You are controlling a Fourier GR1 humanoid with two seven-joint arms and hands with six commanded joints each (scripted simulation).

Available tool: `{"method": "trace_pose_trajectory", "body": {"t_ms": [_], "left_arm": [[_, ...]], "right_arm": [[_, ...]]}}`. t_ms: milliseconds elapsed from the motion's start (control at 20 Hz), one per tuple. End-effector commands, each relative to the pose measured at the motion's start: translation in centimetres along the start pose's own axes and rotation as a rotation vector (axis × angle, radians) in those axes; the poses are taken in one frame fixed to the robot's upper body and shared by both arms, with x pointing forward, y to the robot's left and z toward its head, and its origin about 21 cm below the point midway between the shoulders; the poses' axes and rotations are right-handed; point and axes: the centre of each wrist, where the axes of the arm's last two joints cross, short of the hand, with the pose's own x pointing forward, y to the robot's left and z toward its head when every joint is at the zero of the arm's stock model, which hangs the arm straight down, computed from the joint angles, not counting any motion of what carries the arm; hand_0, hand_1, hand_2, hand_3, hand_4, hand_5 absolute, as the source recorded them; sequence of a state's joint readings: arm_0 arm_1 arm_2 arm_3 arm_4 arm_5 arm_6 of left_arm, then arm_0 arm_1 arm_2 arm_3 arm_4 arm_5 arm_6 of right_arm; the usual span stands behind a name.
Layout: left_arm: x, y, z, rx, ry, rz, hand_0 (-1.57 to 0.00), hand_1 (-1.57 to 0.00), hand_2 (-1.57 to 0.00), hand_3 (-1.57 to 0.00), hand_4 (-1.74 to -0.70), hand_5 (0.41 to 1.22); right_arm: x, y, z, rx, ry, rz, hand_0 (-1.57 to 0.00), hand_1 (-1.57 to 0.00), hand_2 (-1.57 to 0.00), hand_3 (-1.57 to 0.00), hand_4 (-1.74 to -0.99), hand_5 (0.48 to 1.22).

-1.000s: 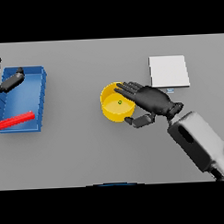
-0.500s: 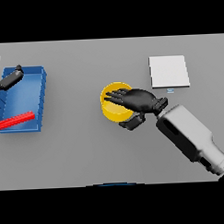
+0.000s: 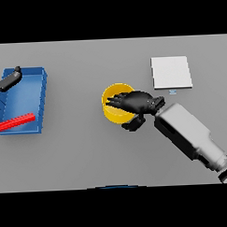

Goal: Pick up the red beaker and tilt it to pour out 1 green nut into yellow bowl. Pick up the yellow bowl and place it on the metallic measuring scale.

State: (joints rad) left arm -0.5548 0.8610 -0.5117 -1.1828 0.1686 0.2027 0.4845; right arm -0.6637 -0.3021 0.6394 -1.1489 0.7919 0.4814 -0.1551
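The yellow bowl (image 3: 114,106) stands on the grey table near the middle. My right hand (image 3: 136,103) lies over its right half, with straight fingers reaching across the opening and the thumb (image 3: 132,125) outside the rim at the lower right. What is inside the bowl is hidden by the hand. The red beaker (image 3: 14,123) lies on its side in the blue tray (image 3: 41,97) at the far left. My left hand (image 3: 6,81) hovers open over the tray's back left corner. The pale metallic scale (image 3: 171,71) sits at the back right.
Open table surface lies between the bowl and the scale, and also in front of the bowl. The right forearm (image 3: 191,135) slants in from the lower right.
My right hand has slid left and lowered over the yellow bowl, covering more of its opening. The bowl, the beaker and the left hand have stayed where they were.
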Motion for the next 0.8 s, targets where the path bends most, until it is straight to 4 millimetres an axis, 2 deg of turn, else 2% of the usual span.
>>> {"method": "trace_pose_trajectory", "body": {"t_ms": [0,100,150,200,250,300,400,450,550,650,750], "left_arm": [[0.12,-0.13,0.17,-0.002,-0.003,0.001,0.0,0.0,0.0,0.0,-0.79,0.729],[0.24,-0.01,0.31,-0.001,-0.01,0.003,0.0,0.0,0.0,0.0,-0.79,0.725],[0.51,0.02,0.18,-0.003,-0.001,0.005,0.0,0.0,0.0,0.0,-0.79,0.723],[0.5,0.09,0.08,0.0,-0.001,0.006,0.0,0.0,0.0,0.0,-0.79,0.722],[0.16,0.11,0.09,0.008,0.005,0.008,0.0,0.0,0.0,0.0,-0.79,0.723],[0.28,0.08,0.21,0.006,-0.004,0.013,0.0,0.0,0.0,0.0,-0.8,0.725],[0.38,0.05,0.23,0.005,0.0,0.017,0.0,0.0,0.0,0.0,-0.8,0.727],[0.53,0.16,0.15,0.009,0.0,0.014,0.0,0.0,0.0,0.0,-0.8,0.728],[0.41,0.18,0.28,0.006,-0.01,0.009,0.0,0.0,0.0,0.0,-0.8,0.727],[0.48,0.02,0.58,0.006,-0.018,0.014,0.0,0.0,0.0,0.0,-0.8,0.725],[0.16,-0.12,0.57,0.013,-0.004,0.013,0.0,0.0,0.0,0.0,-0.8,0.726]], "right_arm": [[-0.19,-0.16,-0.09,-0.003,0.009,0.007,0.0,0.0,0.0,-0.01,-1.308,0.729],[0.15,0.24,-0.38,0.019,0.027,0.016,-0.02,-0.04,-0.07,-0.09,-1.339,0.784],[0.43,0.04,-0.51,0.02,0.039,0.032,-0.09,-0.11,-0.13,-0.16,-1.362,0.82],[0.41,0.24,-0.47,0.027,0.023,0.04,-0.26,-0.24,-0.23,-0.25,-1.387,0.9],[0.25,0.36,-0.34,0.036,0.015,0.039,-0.51,-0.44,-0.39,-0.36,-1.425,0.964],[0.21,0.56,-0.22,0.047,0.021,0.038,-0.72,-0.66,-0.62,-0.47,-1.488,1.016],[0.12,0.19,-0.19,0.083,0.009,0.023,-1.03,-0.99,-0.97,-0.69,-1.571,1.09],[0.09,0.08,-0.17,0.101,0.007,0.014,-1.14,-1.11,-1.09,-0.87,-1.604,1.116],[-0.04,0.04,-0.16,0.101,0.006,0.008,-1.29,-1.27,-1.26,-1.02,-1.649,1.154],[-0.05,-0.26,0.17,0.109,0.007,0.003,-1.39,-1.38,-1.31,-1.14,-1.682,1.178],[0.07,-0.3,0.03,0.101,0.012,0.006,-1.46,-1.45,-1.39,-1.17,-1.703,1.193]]}}
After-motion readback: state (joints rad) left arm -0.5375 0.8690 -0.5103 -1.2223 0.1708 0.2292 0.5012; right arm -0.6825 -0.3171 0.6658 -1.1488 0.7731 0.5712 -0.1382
